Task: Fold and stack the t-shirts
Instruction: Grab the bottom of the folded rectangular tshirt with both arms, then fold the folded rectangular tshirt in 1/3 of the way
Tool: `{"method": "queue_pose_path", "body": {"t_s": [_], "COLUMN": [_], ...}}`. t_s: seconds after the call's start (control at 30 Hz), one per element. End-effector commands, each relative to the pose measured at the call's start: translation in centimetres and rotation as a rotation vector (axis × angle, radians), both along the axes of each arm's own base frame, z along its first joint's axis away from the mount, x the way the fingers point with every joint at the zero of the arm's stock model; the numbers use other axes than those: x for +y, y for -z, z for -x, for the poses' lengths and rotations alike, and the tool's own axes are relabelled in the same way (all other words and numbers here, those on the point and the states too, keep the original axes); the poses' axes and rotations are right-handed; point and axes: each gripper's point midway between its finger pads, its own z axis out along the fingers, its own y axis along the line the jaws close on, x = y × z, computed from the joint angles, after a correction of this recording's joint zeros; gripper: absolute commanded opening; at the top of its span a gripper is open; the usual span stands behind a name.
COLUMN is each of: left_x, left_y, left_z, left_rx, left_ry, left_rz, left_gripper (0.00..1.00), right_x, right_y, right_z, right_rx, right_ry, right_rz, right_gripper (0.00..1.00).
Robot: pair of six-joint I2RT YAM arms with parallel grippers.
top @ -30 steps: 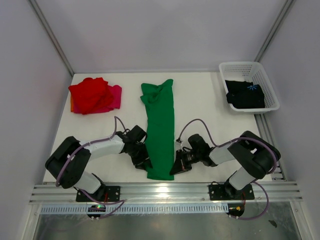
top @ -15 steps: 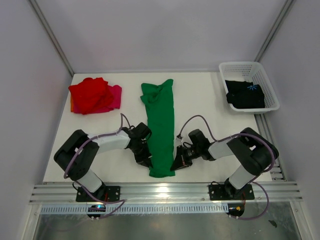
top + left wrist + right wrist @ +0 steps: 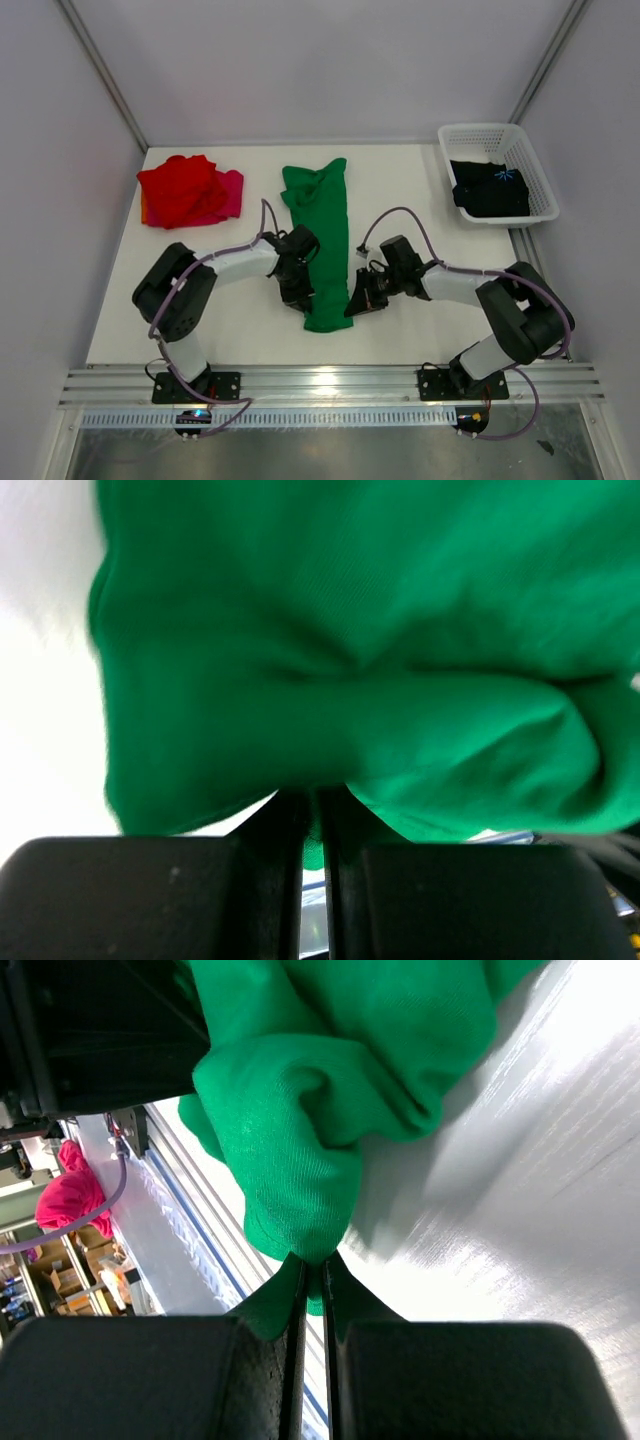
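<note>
From above, the green shirt lies as a long narrow strip down the middle of the desk, its bunched far end close to the far edge and its near end short of the near edge. The left gripper sits at the strip's left border and the right gripper at its right border, both near the near end, each pinched onto the cloth. The red shirt lies crumpled in the far left corner on top of the pink shirt, which peeks out on its right side. The black shirt lies inside the basket at the far right corner. In the left wrist view, the left gripper has its jaws drawn to a thin slit, nipping a fold of the green shirt that fills most of the picture, with bare desk showing at the left. In the right wrist view, the right gripper is likewise narrowed to a slit on a gathered fold of the green shirt, which hangs bunched just above the glossy desk.
</note>
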Motion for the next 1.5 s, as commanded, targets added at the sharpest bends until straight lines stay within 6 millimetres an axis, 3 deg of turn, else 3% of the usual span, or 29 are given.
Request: {"method": "queue_pose_path", "body": {"t_s": [0.0,0.13,0.3,0.53,0.73,1.1,1.33,1.47], "left_x": [-0.6,-1.7,-3.2,-4.0,-3.3,-0.5,0.8,1.1], "left_y": [-0.1,0.5,-1.2,-4.7,-6.8,-8.6,-7.9,-6.4], "left_z": [-1.2,-2.0,-4.0,-6.9,-9.2,-14.5,-17.5,-18.6], "left_rx": [-0.014,0.023,-0.003,-0.043,-0.068,-0.090,-0.083,-0.054], "left_ry": [0.053,0.092,0.125,0.147,0.144,0.089,0.073,0.067], "left_rz": [-0.014,-0.021,-0.001,0.026,0.021,0.019,0.019,0.037], "left_gripper": [0.01,0.00,0.00,0.00,0.00,0.00,0.00,0.00], "right_x": [-0.1,0.1,0.2,0.3,0.7,0.3,-0.6,-1.2], "right_y": [-0.8,-1.3,-2.4,-5.0,-6.1,-7.5,-7.1,-6.7], "right_z": [-0.9,-1.8,-3.3,-7.3,-10.5,-17.8,-21.5,-23.2], "right_rx": [-0.045,-0.060,-0.091,-0.159,-0.187,-0.219,-0.215,-0.205], "right_ry": [-0.006,0.000,0.011,0.025,0.038,0.131,0.159,0.176], "right_rz": [0.018,0.022,0.037,0.051,0.052,0.049,0.072,0.078], "right_gripper": [0.05,0.05,0.05,0.05,0.05,0.05,0.05,0.05]}}
